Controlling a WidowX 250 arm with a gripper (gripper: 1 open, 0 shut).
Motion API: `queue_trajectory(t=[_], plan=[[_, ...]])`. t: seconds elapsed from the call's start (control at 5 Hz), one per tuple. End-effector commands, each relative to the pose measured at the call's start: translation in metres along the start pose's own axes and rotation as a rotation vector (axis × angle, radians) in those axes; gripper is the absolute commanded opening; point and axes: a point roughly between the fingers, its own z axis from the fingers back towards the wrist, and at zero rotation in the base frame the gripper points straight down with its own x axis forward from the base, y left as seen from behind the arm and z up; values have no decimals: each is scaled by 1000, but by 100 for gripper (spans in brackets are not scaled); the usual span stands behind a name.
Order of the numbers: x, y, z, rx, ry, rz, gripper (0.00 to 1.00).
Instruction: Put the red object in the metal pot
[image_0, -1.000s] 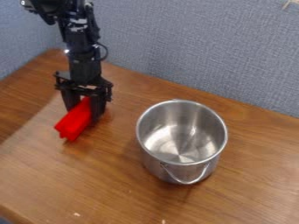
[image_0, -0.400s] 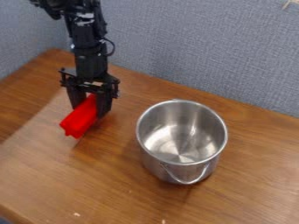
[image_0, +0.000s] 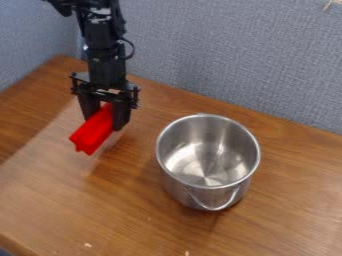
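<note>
The red object is a bright red block, tilted down to the left and lifted a little off the wooden table. My gripper hangs from the black arm at the upper left and is shut on the block's upper end. The metal pot stands upright to the right of the gripper, shiny and empty, with its thin wire handle lying against the front side. A clear gap separates the block from the pot's rim.
A grey-blue fabric wall rises behind the table. The table's back edge runs diagonally from the upper left to the right. Bare wood lies in front of the pot and the gripper.
The gripper has risen and shifted slightly right toward the pot, carrying the red block up off the table. The pot has not moved.
</note>
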Motion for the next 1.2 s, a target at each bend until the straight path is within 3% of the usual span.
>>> queue_trajectory(t=[0.0,1.0], plan=[[-1,0,31,20,-79,0,0],[-10,-3,43,3,-77,6,0]])
